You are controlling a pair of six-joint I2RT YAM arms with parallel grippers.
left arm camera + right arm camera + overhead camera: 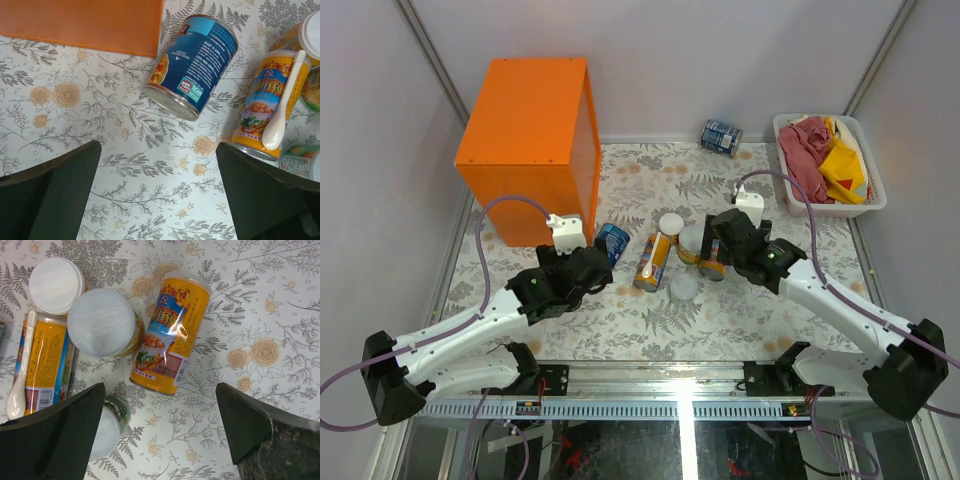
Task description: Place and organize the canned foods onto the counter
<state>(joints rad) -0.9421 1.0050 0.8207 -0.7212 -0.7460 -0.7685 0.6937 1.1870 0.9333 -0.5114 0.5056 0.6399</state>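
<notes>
Blue-labelled steel is what the next reach turns on: the nearer blue can point(192, 65) lies on its side on the flowered table point(75, 125), just ahead of the left gripper point(158, 146), whose jaws are spread wide with nothing between them. Its long axis runs away from the wrist and leans a little to the right, silver end rim toward the gripper. The body therefore sits roughly in line with the gap between the jaws, slightly right of centre. I judge that a short advance with a small twist would bring the jaws across its round sides rather than its ends. The counter point(80, 22) stands just beyond and left of the can, near but seemingly not touching it, and its top carries no can in the overhead view. The right gripper point(160, 386), equally spread and empty, faces a tipped yellow-orange can point(170, 337) lying lengthwise before it, beside an upright pale-lidded can point(102, 322). That arm is farther from the counter, so the left arm looks better placed for the blue can
</notes>
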